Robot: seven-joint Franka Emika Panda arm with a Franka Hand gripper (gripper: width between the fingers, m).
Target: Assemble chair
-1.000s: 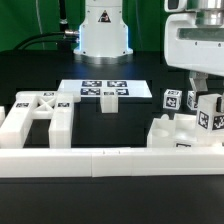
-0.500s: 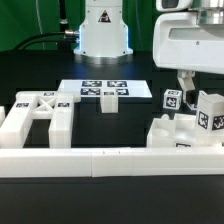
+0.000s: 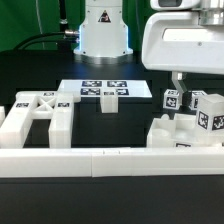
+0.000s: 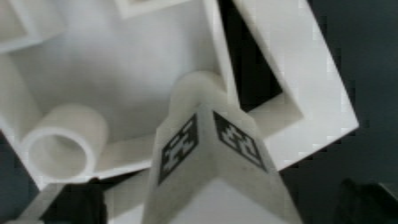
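Gripper [image 3: 188, 87], fingers spread wide, gripping nothing, 1 tagged chair leg [image 4: 214, 150] between them, among chair parts cluster [image 3: 185, 128] at the exterior view's right, 1 chair panel [image 3: 40, 115] well apart at its left

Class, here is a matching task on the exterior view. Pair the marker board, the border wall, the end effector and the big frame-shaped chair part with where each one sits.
Things:
1. marker board
2. border wall
3. end effector
4. frame-shaped chair part

Places:
A. over the cluster of parts at the exterior view's right
B. along the front
C. at the exterior view's left
D. in the middle, before the robot base

Pairs: 1-D, 2-B, 3-A, 4-C
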